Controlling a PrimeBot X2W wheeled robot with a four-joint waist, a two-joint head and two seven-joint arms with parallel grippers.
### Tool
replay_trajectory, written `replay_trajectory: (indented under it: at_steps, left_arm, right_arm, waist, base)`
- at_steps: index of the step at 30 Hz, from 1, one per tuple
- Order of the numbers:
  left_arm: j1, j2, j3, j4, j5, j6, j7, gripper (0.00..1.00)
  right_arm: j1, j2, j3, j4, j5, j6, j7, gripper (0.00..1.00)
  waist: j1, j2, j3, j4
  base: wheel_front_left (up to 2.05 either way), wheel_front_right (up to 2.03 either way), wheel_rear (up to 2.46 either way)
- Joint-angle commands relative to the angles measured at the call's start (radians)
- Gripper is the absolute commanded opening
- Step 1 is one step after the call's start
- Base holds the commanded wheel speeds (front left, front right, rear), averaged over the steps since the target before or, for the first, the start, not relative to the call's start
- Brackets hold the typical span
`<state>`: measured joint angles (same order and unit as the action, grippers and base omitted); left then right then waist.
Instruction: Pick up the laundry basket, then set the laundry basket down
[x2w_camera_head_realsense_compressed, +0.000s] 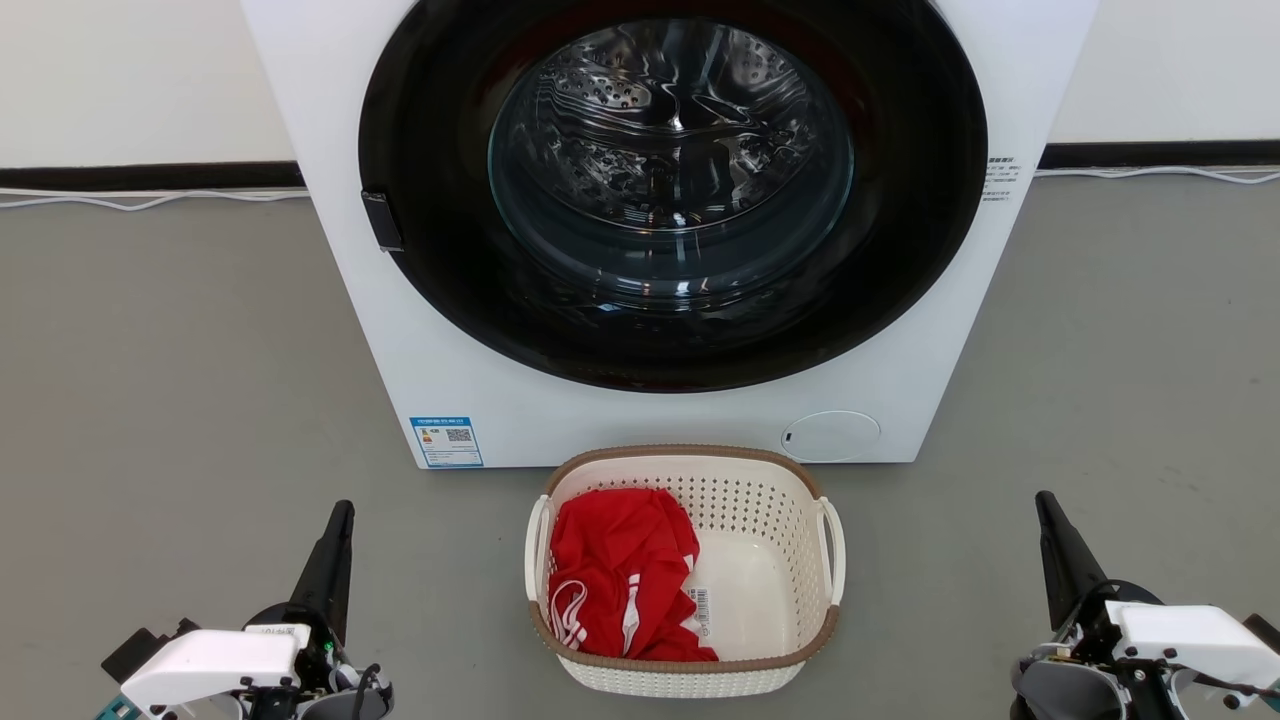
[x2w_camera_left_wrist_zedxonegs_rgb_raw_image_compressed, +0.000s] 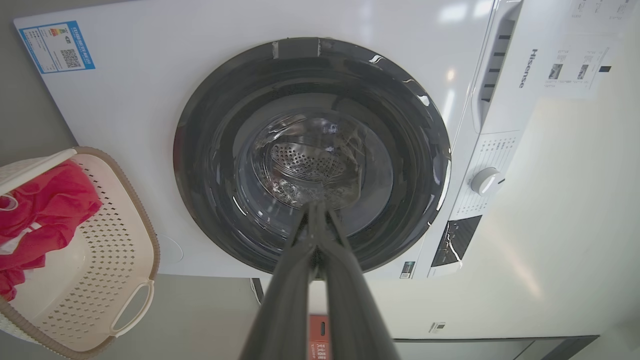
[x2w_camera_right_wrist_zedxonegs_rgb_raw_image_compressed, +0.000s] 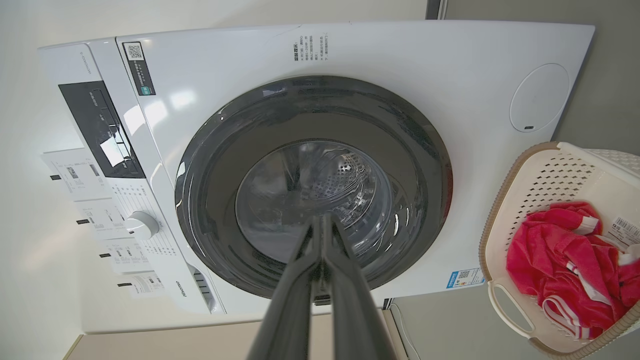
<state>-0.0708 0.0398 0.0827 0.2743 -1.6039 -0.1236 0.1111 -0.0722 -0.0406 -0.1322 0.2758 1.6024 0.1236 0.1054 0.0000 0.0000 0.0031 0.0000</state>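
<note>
Laundry basket (x2w_camera_head_realsense_compressed: 680, 682) sits on the floor (x2w_camera_head_realsense_compressed: 180, 400) in front of a washing machine (x2w_camera_head_realsense_compressed: 400, 330), not yet lifted, with a gripper raised on either side.

Head view: the basket rests just before the machine's closed door, a red garment (x2w_camera_head_realsense_compressed: 620, 570) heaped in its left half. The left gripper (x2w_camera_head_realsense_compressed: 342, 515) and right gripper (x2w_camera_head_realsense_compressed: 1046, 505) stand well apart from its white loop handles. Left wrist view: the left gripper's fingers are pressed together, aimed at the door glass, and the basket lies off to one side. Right wrist view: the right gripper's fingers are likewise together, and the near handle (x2w_camera_right_wrist_zedxonegs_rgb_raw_image_compressed: 507, 307) is open and reachable. A sound lift would probably need both grippers parted, turned inward, and taking the two handles evenly so the lopsided load does not tip.
</note>
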Motion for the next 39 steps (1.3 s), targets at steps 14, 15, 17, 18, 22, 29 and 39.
replay_trajectory:
  at_steps: [14,15,17,18,22,29,39]
  left_arm:
    - [-0.037,0.01,0.031,-0.029,-0.005,-0.007,0.002,0.0]
    - [-0.037,0.01,0.031,-0.029,-0.005,-0.007,0.002,0.0]
    - [-0.037,0.01,0.031,-0.029,-0.005,-0.007,0.002,0.0]
    - [-0.037,0.01,0.031,-0.029,-0.005,-0.007,0.002,0.0]
    - [-0.037,0.01,0.031,-0.029,-0.005,-0.007,0.002,0.0]
    - [-0.037,0.01,0.031,-0.029,-0.005,-0.007,0.002,0.0]
    - [-0.037,0.01,0.031,-0.029,-0.005,-0.007,0.002,0.0]
  right_arm:
    - [-0.036,-0.01,0.019,-0.031,0.007,0.007,0.007,0.0]
    - [-0.036,-0.01,0.019,-0.031,0.007,0.007,0.007,0.0]
    - [-0.036,-0.01,0.019,-0.031,0.007,0.007,0.007,0.0]
    - [-0.036,-0.01,0.019,-0.031,0.007,0.007,0.007,0.0]
    - [-0.036,-0.01,0.019,-0.031,0.007,0.007,0.007,0.0]
    - [-0.036,-0.01,0.019,-0.031,0.007,0.007,0.007,0.0]
    - [-0.036,-0.01,0.019,-0.031,0.007,0.007,0.007,0.0]
  waist:
    - [0.0,0.0,0.0,0.0]
    - [0.0,0.0,0.0,0.0]
    - [0.0,0.0,0.0,0.0]
    - [0.0,0.0,0.0,0.0]
    - [0.0,0.0,0.0,0.0]
    - [0.0,0.0,0.0,0.0]
    - [0.0,0.0,0.0,0.0]
  base:
    - [0.0,0.0,0.0]
    - [0.0,0.0,0.0]
    - [0.0,0.0,0.0]
    - [0.0,0.0,0.0]
    - [0.0,0.0,0.0]
    - [0.0,0.0,0.0]
    - [0.0,0.0,0.0]
